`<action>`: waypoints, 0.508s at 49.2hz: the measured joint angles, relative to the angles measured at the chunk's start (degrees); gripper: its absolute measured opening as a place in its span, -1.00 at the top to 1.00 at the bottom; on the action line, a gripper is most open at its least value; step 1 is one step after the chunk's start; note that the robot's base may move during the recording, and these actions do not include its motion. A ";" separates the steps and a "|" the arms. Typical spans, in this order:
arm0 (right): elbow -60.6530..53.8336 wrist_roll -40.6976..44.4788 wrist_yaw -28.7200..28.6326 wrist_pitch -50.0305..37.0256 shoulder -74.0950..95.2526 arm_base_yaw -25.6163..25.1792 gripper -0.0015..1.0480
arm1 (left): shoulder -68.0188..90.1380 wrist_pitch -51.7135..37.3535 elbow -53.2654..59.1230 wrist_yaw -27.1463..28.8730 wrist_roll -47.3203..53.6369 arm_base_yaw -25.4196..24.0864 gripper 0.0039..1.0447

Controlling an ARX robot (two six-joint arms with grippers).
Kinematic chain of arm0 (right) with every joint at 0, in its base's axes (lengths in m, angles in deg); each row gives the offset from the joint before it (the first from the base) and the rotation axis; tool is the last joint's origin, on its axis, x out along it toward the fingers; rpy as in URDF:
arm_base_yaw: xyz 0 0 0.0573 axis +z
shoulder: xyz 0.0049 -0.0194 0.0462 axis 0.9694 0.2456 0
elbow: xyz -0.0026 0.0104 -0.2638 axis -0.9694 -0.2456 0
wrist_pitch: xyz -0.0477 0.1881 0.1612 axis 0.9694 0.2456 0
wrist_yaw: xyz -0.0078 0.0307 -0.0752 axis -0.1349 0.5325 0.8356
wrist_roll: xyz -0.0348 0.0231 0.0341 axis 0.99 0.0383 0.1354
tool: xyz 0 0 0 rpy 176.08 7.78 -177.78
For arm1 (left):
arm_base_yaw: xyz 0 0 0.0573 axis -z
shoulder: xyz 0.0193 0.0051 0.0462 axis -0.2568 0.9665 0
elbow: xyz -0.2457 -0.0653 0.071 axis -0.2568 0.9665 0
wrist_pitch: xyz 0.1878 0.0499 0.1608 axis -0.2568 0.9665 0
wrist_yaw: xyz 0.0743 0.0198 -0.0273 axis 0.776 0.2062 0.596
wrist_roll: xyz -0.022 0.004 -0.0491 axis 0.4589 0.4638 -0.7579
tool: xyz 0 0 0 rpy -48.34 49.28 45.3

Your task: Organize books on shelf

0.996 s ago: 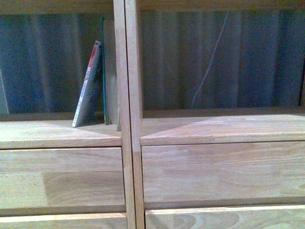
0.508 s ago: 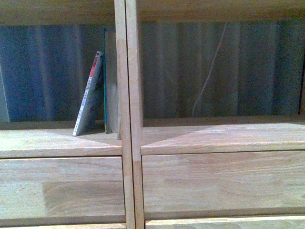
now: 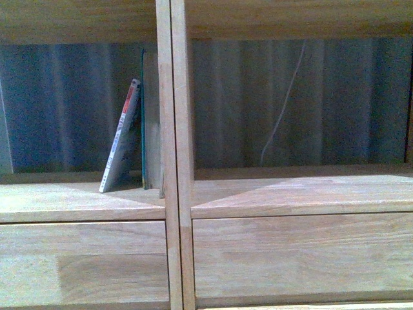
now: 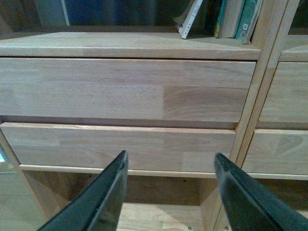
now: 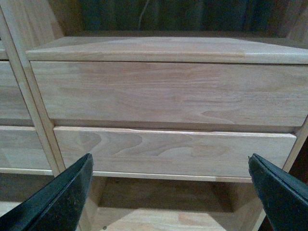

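Observation:
The light-wood shelf (image 3: pixel 171 194) fills the front view, split by a central upright. In its left compartment a thin paperback (image 3: pixel 122 139) with a red-tipped spine leans right against an upright teal-edged book (image 3: pixel 142 116) next to the upright. Both grippers are out of sight in the front view. My left gripper (image 4: pixel 170 156) is open and holds nothing. It faces the left column's drawer fronts (image 4: pixel 125 89), below the paperback (image 4: pixel 190 19) and the teal book (image 4: pixel 248 19). My right gripper (image 5: pixel 170 159) is open wide with nothing in it, facing the right column's drawer fronts (image 5: pixel 168 94).
A white cable (image 3: pixel 284 97) hangs behind the right compartment, against a dark ribbed backdrop (image 3: pixel 64 103). Below the drawers each wrist view shows an open lower compartment (image 4: pixel 159 192), (image 5: pixel 163 197). A light panel edge (image 3: pixel 5 135) stands at the far left.
The shelf board and the books sit lower in the front view than a second ago, and more of the board above shows. The books keep their places on the shelf.

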 joint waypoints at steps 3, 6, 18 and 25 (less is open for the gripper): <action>0.00 0.00 0.02 0.00 0.00 0.00 -0.86 | -1.44 0.61 0.92 -1.95 -0.02 -2.03 0.28; 0.00 0.02 0.00 0.00 0.00 0.00 -0.86 | -1.86 1.14 0.92 -3.65 -0.02 -3.87 0.45; 0.00 0.02 0.00 0.00 0.00 0.00 -0.86 | -4.04 3.10 0.92 -15.21 -0.35 -13.62 0.95; 0.00 0.02 0.00 0.00 0.00 0.00 -0.86 | -4.31 3.23 0.94 -17.64 -0.37 -18.53 0.95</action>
